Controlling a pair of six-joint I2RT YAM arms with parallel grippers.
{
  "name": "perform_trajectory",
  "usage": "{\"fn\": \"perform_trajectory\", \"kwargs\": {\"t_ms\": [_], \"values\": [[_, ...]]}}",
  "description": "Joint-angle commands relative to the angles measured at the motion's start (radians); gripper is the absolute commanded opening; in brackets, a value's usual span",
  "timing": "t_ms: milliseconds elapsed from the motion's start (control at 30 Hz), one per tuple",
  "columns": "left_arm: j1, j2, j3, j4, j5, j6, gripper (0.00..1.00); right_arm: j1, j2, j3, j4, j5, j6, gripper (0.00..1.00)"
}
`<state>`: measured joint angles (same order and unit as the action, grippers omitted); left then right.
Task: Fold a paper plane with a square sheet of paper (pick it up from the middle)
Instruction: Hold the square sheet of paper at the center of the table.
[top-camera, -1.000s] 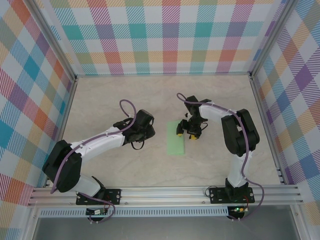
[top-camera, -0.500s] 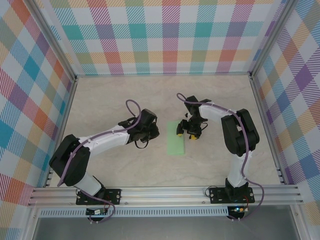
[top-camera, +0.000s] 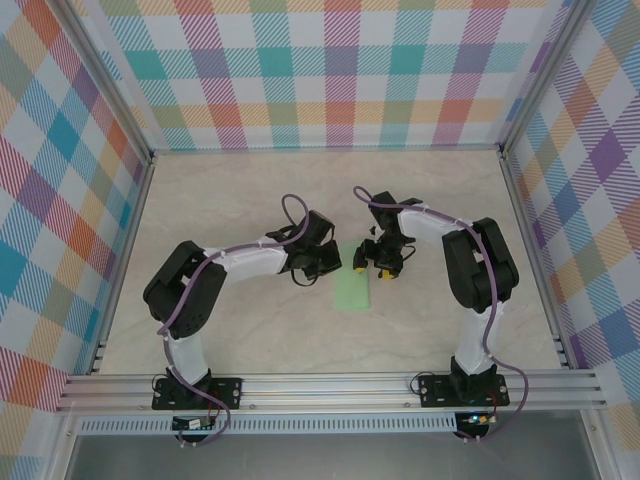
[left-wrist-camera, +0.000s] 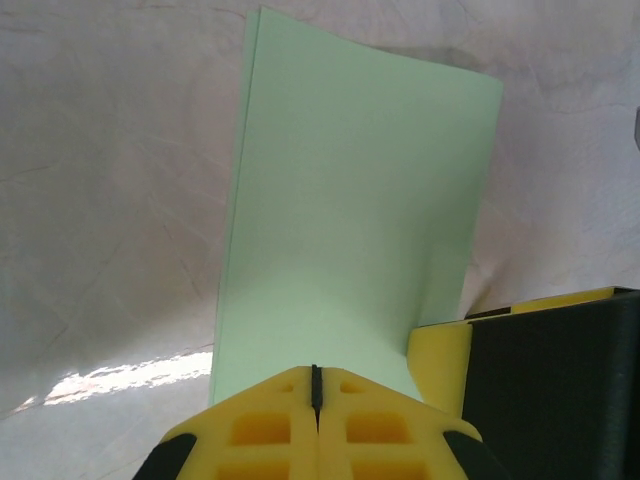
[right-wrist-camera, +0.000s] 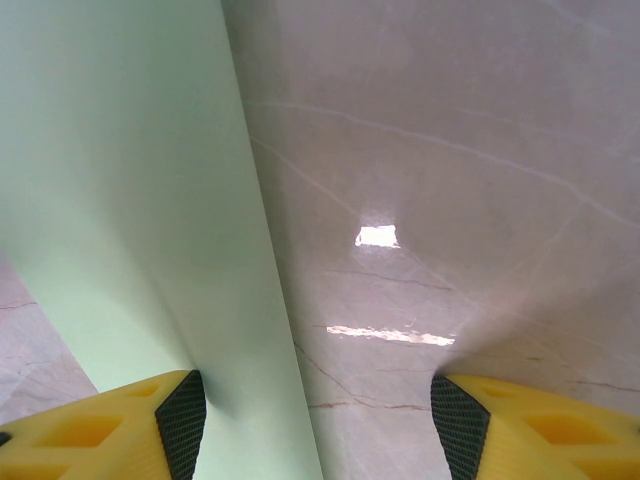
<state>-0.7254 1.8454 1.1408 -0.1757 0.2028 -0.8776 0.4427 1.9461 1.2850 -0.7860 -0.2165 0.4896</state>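
The square sheet of paper is pale mint green and lies flat on the marble table as a long folded rectangle. A paper plane is out of view. My left gripper is shut at the sheet's upper left edge. In the left wrist view its closed tips sit over the sheet, with nothing visibly between them. My right gripper is open and straddles the sheet's right edge. In the right wrist view one of its fingers rests on the paper and the other finger is over bare table.
Plaid walls close the table on three sides. An aluminium rail runs along the near edge by the arm bases. A yellow finger of the right gripper stands close beside my left fingertips.
The left arm has swung right to the paper's edge and its gripper has closed. The right arm and the paper have stayed put.
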Motion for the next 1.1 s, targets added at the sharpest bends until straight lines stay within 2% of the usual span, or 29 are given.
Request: {"fn": "perform_trajectory", "kwargs": {"t_ms": [0, 333, 767, 1000, 1067], "values": [[-0.011, 0.031, 0.034, 0.017, 0.032, 0.006, 0.0, 0.008, 0.069, -0.03, -0.008, 0.055, -0.008, 0.66], [-0.015, 0.093, 0.042, 0.031, 0.047, 0.003, 0.0, 0.008, 0.078, -0.033, -0.004, 0.054, -0.005, 0.66], [-0.024, 0.12, -0.014, 0.031, 0.015, -0.013, 0.0, 0.008, 0.055, -0.021, -0.002, 0.033, 0.002, 0.67], [-0.025, 0.118, -0.043, 0.035, 0.003, -0.011, 0.0, 0.0, -0.077, -0.006, 0.037, -0.009, 0.004, 0.73], [-0.026, 0.117, -0.05, 0.038, 0.003, -0.011, 0.0, -0.012, -0.136, -0.028, 0.079, -0.054, 0.01, 0.76]]}}
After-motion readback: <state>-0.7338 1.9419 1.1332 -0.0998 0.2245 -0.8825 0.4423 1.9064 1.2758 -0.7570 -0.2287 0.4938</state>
